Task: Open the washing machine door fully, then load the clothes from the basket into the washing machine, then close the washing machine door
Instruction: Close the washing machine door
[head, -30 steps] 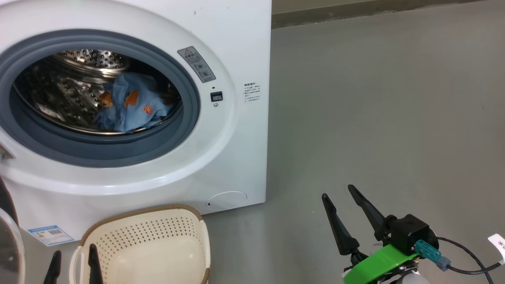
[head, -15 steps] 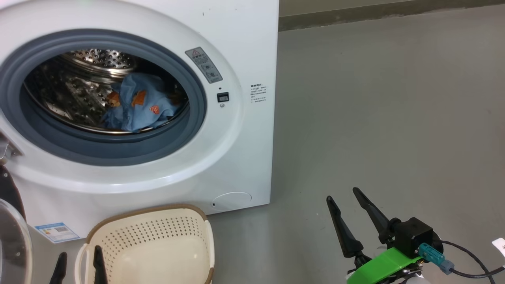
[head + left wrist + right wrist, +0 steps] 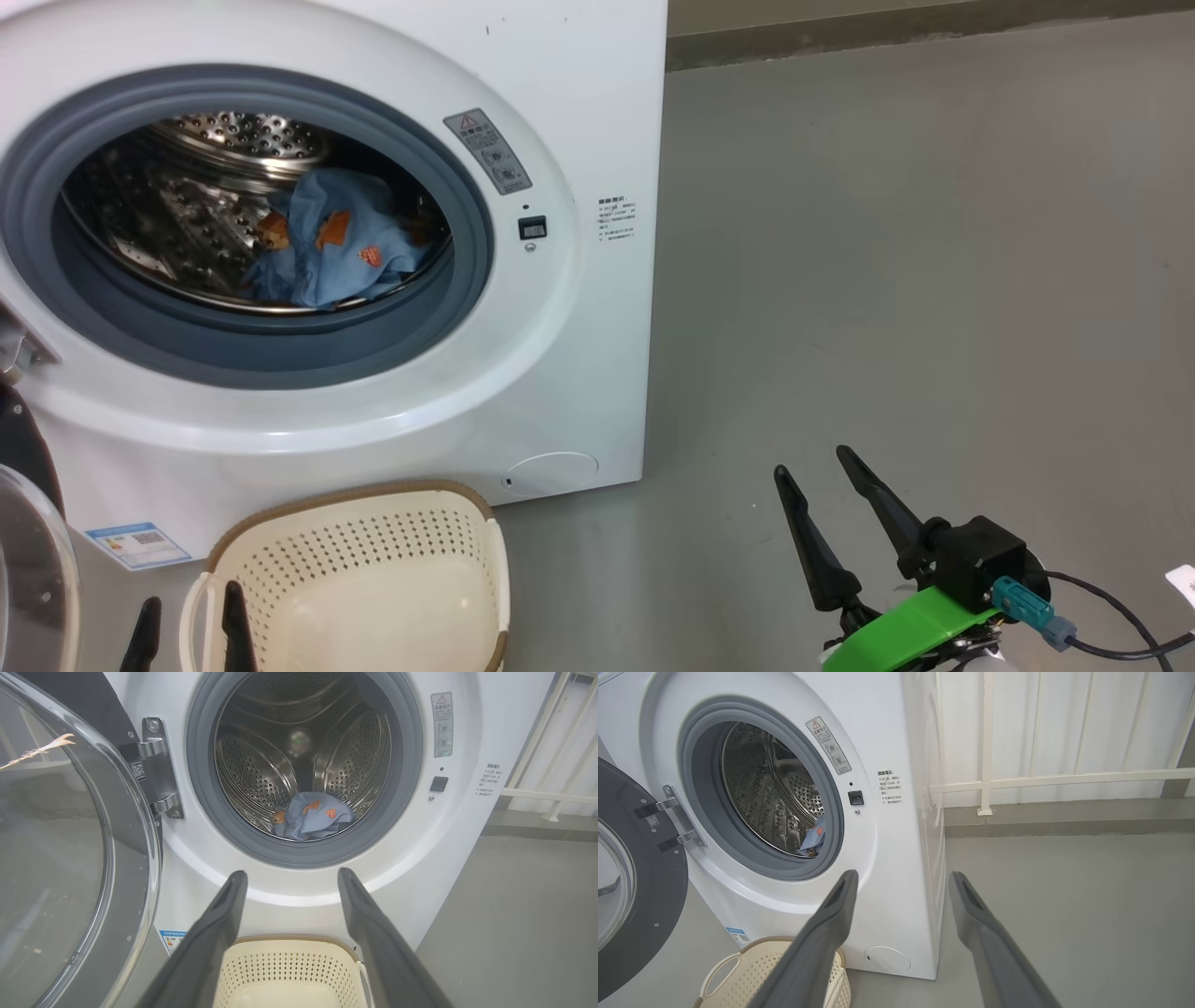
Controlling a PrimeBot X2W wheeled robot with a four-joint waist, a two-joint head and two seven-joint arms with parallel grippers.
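The clothes [image 3: 327, 247] are in the washer [image 3: 579, 355], the basket [image 3: 373, 546] looks empty; the left hand [image 3: 292, 875] and right hand [image 3: 812, 461] gape wide, holding nothing; next, swing the door [image 3: 56, 858] shut.

White washing machine [image 3: 579, 93], door [image 3: 28, 560] swung open at the left edge, blue printed clothes [image 3: 331, 247] in its drum [image 3: 187, 215], cream basket [image 3: 345, 493] on the floor [image 3: 934, 280] below, my left gripper [image 3: 189, 597] spread, seemingly over the basket's left side, my right gripper [image 3: 811, 461] spread above grey floor
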